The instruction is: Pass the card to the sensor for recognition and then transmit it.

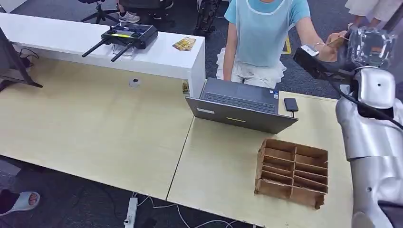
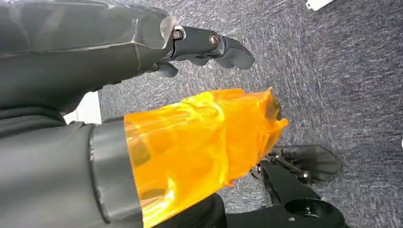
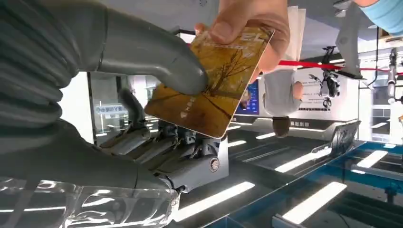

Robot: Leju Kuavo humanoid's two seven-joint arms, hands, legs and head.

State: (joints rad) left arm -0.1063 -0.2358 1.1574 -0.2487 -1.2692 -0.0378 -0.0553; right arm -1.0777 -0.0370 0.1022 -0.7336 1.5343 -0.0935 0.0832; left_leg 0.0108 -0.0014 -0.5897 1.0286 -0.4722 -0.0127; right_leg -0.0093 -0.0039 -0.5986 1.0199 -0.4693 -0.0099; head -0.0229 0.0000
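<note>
Card (image 3: pixel 214 80) pinched by right hand (image 3: pixel 157 118) and a person's fingers (image 3: pixel 247 23)

Head view: even, bright, diffuse indoor light; shadows under the laptop (image 1: pixel 242 107) and wooden organiser (image 1: pixel 292 172) soft and short. Mild softness throughout, slight bending toward the edges. Left wrist view: the orange film (image 2: pixel 199 147) glows and carries bright glare streaks; carpet (image 2: pixel 342 71) grainy. Right wrist view: long ceiling light strips (image 3: pixel 313 194) blown out, background hazy, the card (image 3: pixel 214 80) fairly sharp.
</note>
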